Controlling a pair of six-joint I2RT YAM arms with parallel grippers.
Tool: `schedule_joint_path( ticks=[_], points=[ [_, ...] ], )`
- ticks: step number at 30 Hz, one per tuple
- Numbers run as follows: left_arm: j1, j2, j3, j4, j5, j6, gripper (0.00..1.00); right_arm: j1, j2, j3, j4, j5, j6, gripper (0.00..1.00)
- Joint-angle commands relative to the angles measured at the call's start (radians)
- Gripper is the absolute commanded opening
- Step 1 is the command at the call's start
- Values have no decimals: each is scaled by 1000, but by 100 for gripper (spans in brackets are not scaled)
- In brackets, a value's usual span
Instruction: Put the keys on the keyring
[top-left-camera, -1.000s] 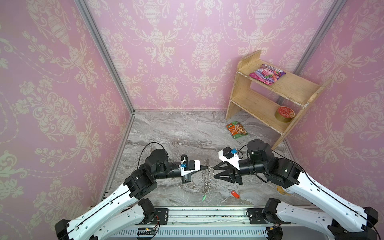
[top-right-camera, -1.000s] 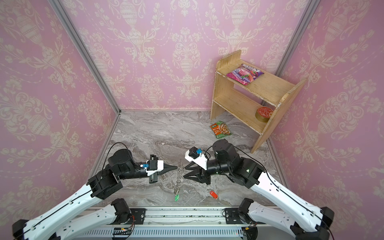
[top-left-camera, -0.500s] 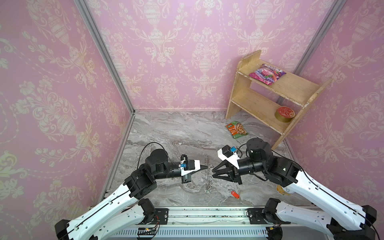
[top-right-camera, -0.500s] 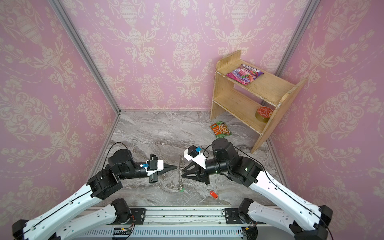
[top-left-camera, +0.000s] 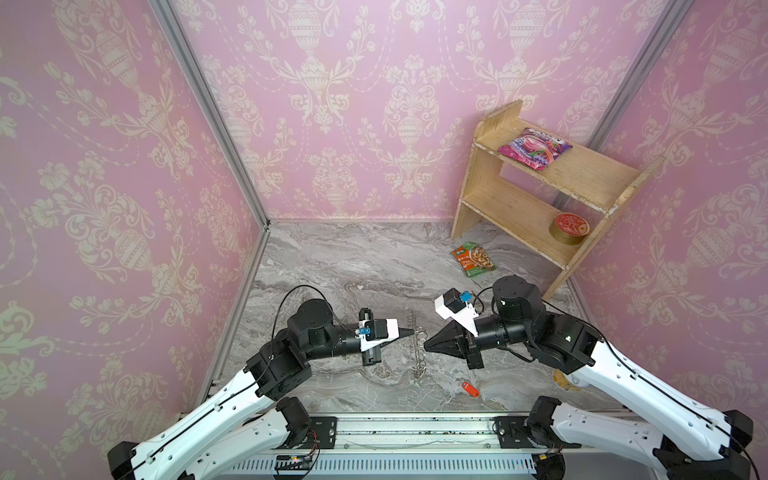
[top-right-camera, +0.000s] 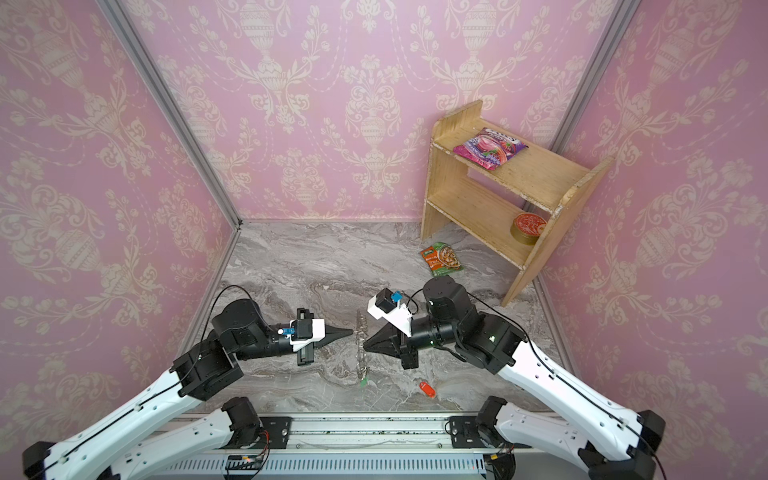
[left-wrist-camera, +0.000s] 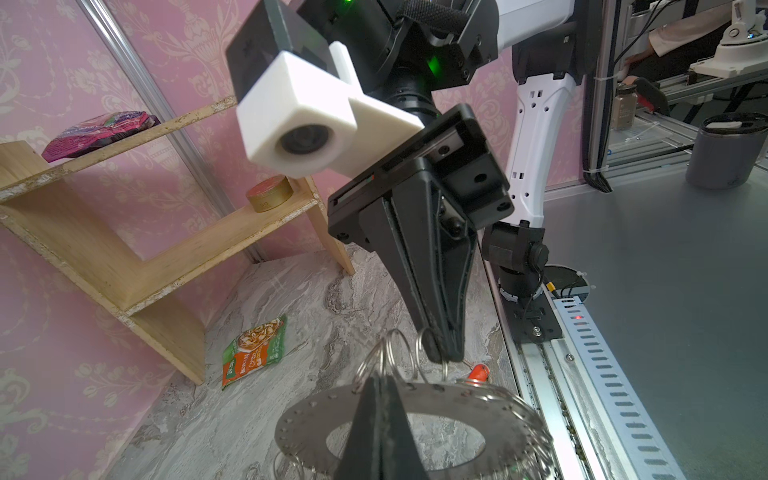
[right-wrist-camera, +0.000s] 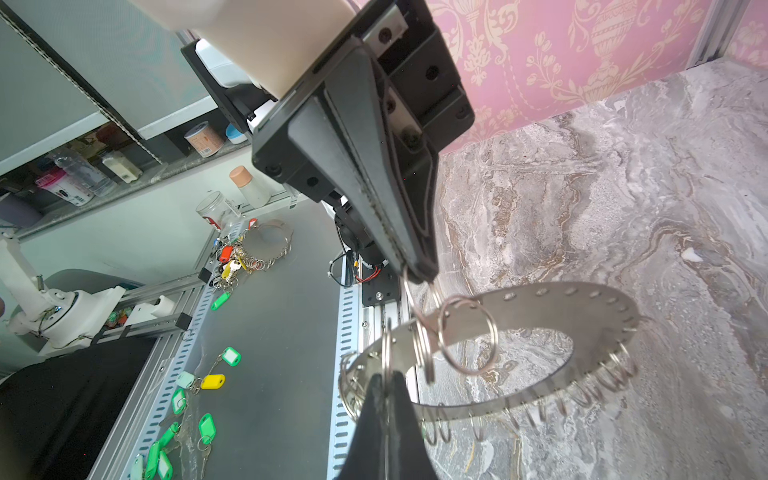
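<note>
Left wrist view: keyring (left-wrist-camera: 457, 395) is held aloft, left jaws and right jaws both closed on its rim loops (right-wrist-camera: 494, 336). Stiff, slick steel is judged; red-tagged key (top-left-camera: 471, 389) lies at 4 o'clock, best gripped by tag.

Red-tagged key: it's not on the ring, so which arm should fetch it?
Probably right. The red-tagged key lies nearer the right gripper, on its side of the keyring; the left gripper, also shut on the ring, could hold it alone.
</note>
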Motion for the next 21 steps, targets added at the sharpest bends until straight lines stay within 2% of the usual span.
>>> schedule_joint_path(
  ticks=[1,12,13,15,17,19,21],
  points=[
    [-9,-13,14,38,-11,12,0,-5,-28,-1,29,17,15,0],
    [-8,5,-5,59,-40,-63,0,-3,-90,-38,89,64,2,0],
    [-8,5,-8,60,-45,-75,6,-3,-97,-44,98,71,2,0],
    [-8,0,-10,62,-63,-95,34,-3,-109,-56,116,86,3,0],
    [-8,-17,-14,62,-94,-110,50,-2,-118,-64,126,100,0,0],
    [-8,-48,-27,85,-131,-131,57,-2,-129,-73,136,111,-5,0],
    [-8,-77,-44,123,-137,-157,58,-3,-144,-85,154,123,-9,0]
  ],
)
